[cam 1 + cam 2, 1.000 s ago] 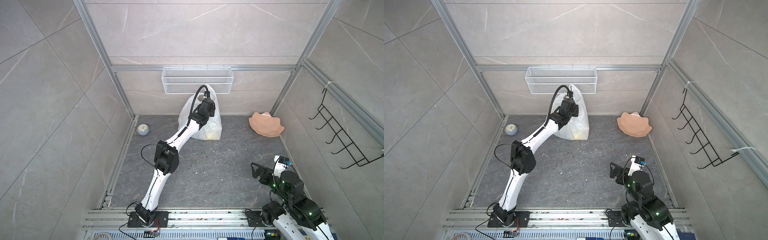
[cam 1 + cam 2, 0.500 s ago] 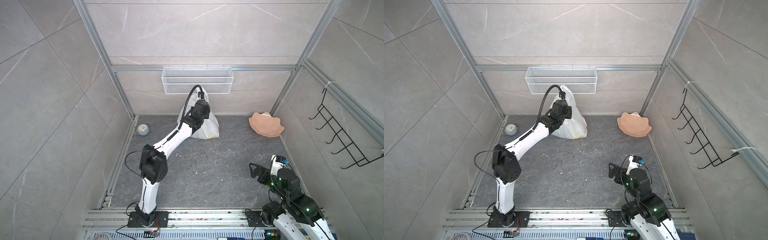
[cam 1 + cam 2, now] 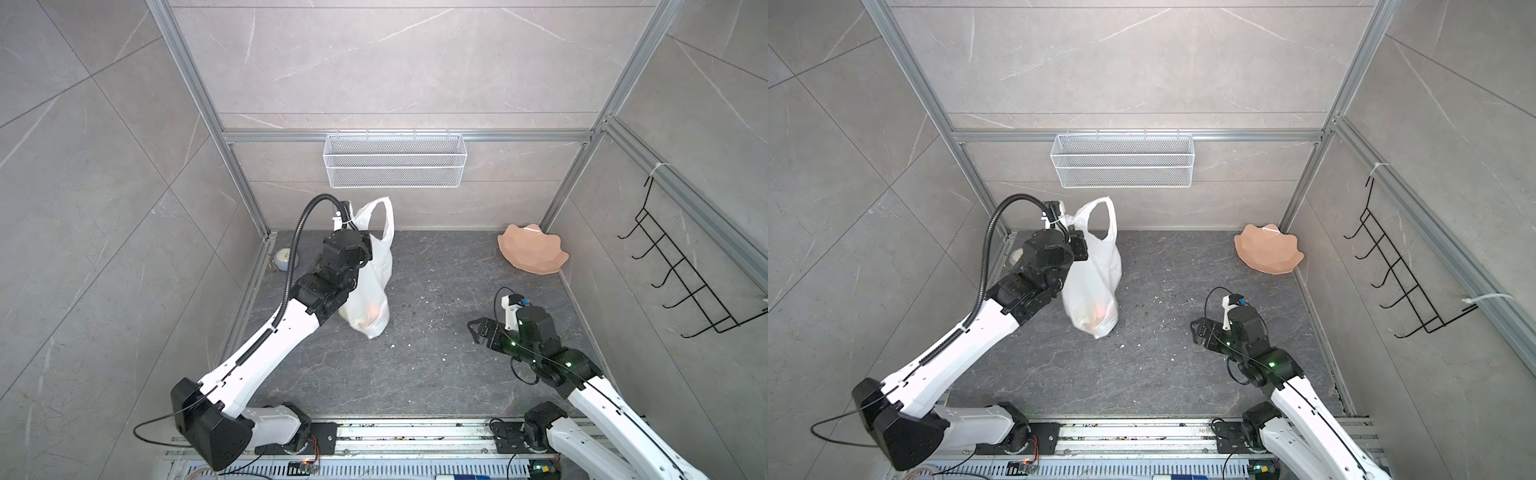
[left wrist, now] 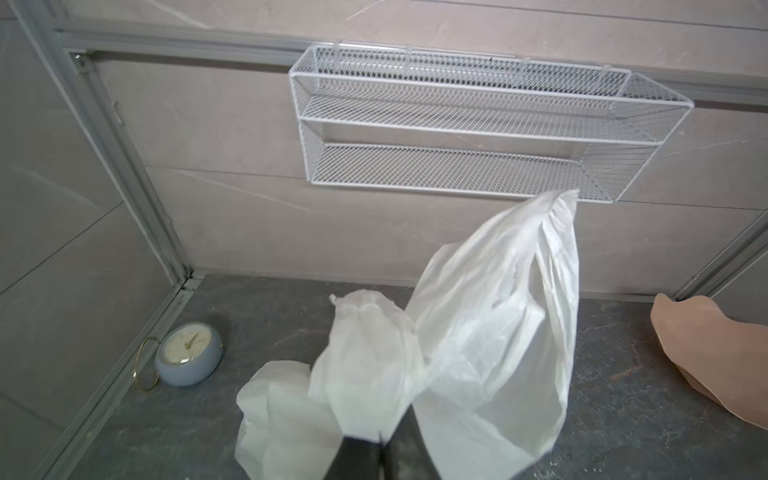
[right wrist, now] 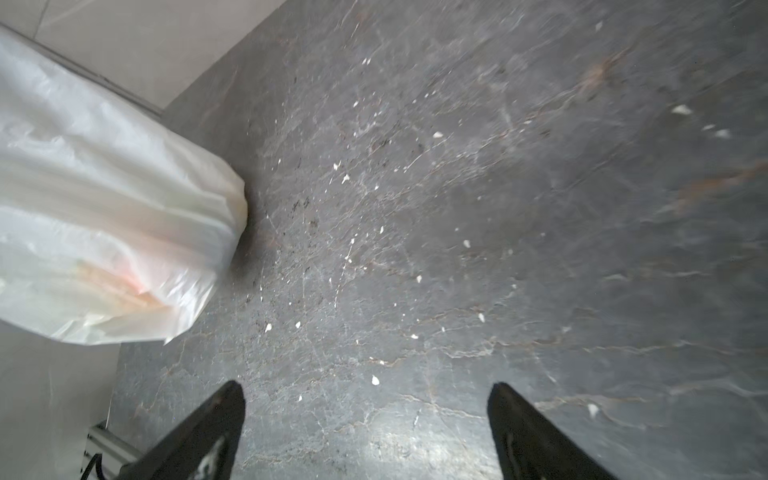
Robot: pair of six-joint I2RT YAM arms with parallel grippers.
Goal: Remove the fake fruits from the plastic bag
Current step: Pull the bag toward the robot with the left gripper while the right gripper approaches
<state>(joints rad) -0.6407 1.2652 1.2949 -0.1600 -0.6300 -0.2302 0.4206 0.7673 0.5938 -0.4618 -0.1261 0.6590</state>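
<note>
In both top views the left gripper (image 3: 365,251) (image 3: 1080,246) is clamped shut on one loop handle of the plastic bag (image 3: 376,278) (image 3: 1098,278). The bag's body hangs below the jaws and its other handle stands free just beside them. The fake fruits (image 3: 373,311) (image 3: 1098,311) sit at the bag's bottom, well below those jaws, and show only as an orange blush through the film. The right gripper (image 3: 477,330) (image 3: 1197,330) has its jaws spread wide with nothing between them, aimed toward the bag but well apart from it. A pink scalloped plate (image 3: 532,253) (image 3: 1266,251) lies far beyond the right jaws, and a white mesh basket (image 3: 395,162) (image 3: 1121,164) hangs above the left jaws

In the left wrist view the dark fingers (image 4: 357,457) pinch together on a bunched strip of bag, and the rest of the bag (image 4: 498,332) billows just ahead of the jaws. A small clock (image 4: 189,353) lies further ahead, off to one side

In the right wrist view the two fingers (image 5: 208,428) stand far apart over speckled dark floor (image 5: 457,208). The bag (image 5: 104,187) lies ahead of one finger, off to its side and clear of both, with the fruits' orange tint (image 5: 124,286) low inside it. Whether its base touches the floor cannot be told
</note>
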